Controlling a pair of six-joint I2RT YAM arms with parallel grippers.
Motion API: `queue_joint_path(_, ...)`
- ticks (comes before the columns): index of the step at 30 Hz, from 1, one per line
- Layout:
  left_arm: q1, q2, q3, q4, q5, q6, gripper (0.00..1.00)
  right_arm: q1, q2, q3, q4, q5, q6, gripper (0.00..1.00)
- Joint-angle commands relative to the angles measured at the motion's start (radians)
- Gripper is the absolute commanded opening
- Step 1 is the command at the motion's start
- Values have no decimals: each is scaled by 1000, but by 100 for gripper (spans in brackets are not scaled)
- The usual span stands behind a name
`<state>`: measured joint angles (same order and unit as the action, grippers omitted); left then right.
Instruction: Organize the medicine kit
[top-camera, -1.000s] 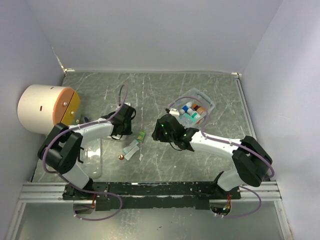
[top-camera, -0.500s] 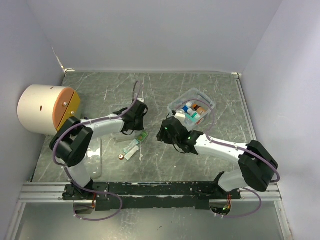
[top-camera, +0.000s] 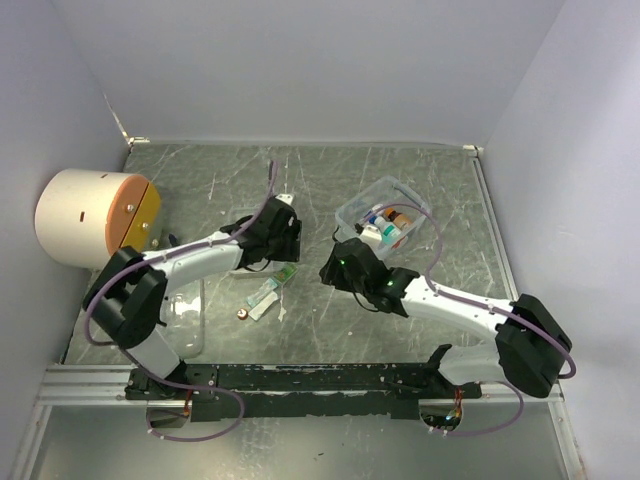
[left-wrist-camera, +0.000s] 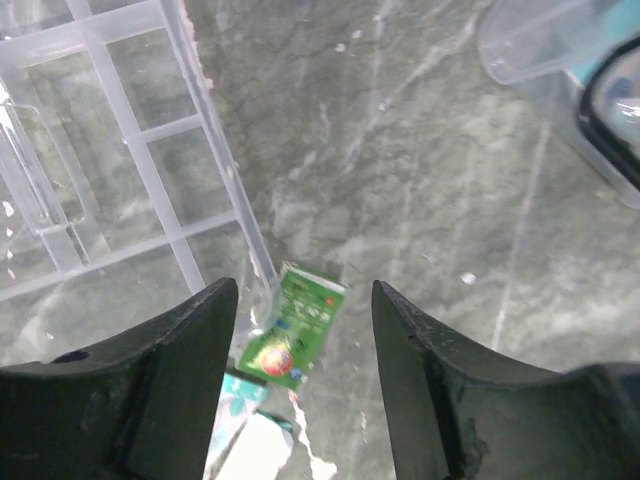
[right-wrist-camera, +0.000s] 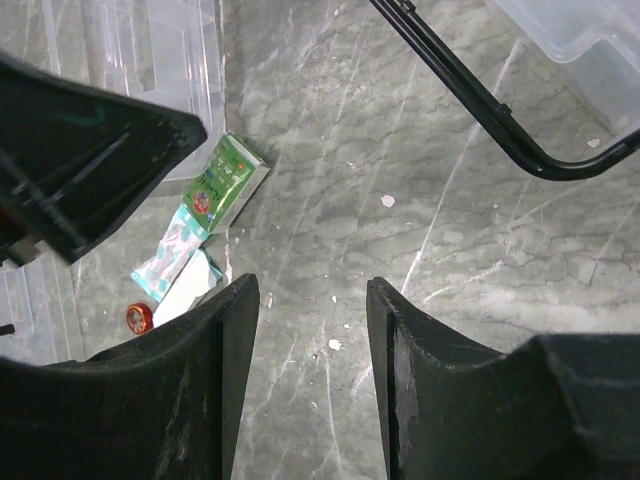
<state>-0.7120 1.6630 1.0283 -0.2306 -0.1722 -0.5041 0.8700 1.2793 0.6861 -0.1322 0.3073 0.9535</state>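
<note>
Veiny grey counter (top-camera: 330, 175) is sitting between pale walls (top-camera: 300, 70), clear medicine kit (top-camera: 347, 213) at 1 o'clock; left tool (left-wrist-camera: 305, 300), right tool (right-wrist-camera: 312, 285) gaping empty.

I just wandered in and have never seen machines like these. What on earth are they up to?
A robot is sorting medicines. The kit's clear case holds small bottles. The left gripper hovers open over a green packet lying on the table beside the clear divided tray. The right gripper, also open and empty, sits between packet and case. A sachet and a small red round thing lie loose nearby.
</note>
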Motion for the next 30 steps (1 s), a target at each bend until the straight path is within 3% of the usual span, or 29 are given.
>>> queue_joint_path(1,-29,-85,-45,-14,60,25,69,3,-32,-20,-4,30,21,47)
queue_joint_path(12,-59,-149,-185,11,54,32,77,3,-35,-54,8,34,47,47)
queue_joint_path(30,-64,-59,-193,127,68,77,78,3,-5,-56,17,21,51,47)
